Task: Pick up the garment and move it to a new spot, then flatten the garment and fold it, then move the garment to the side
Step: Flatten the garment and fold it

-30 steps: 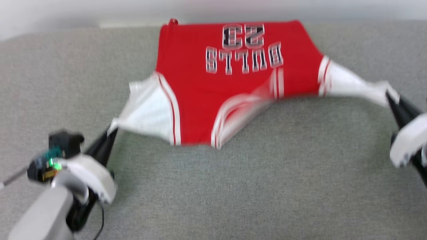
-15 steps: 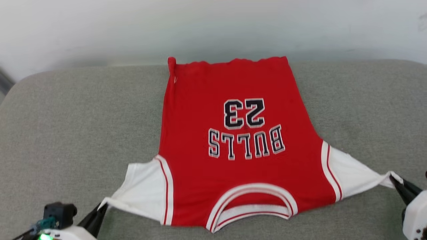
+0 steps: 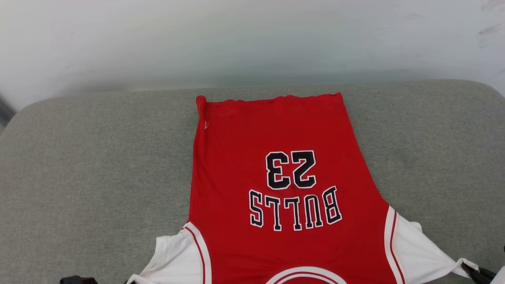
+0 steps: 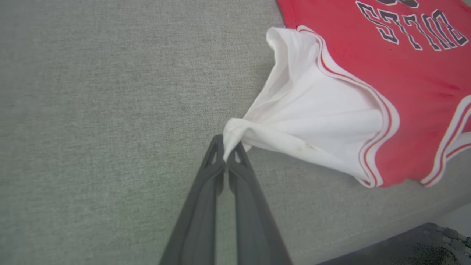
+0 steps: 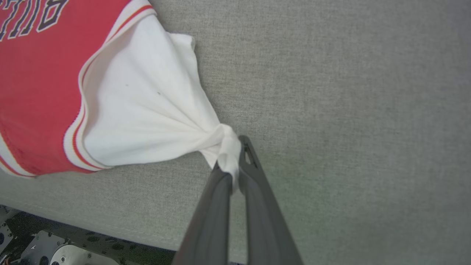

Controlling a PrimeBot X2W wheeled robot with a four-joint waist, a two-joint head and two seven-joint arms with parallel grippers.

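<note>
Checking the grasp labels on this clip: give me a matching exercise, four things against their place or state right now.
Things:
1. left gripper
2. right gripper
3. red jersey
4. grey cushion

States:
A. bears the jersey
B. fingers shut on the white sleeve at the head view's right
C. spread print-up, hem on the far side from the robot
D. fingers shut on the white sleeve at the head view's left

Pairs: 1-D, 2-B, 3-C, 4-A
</note>
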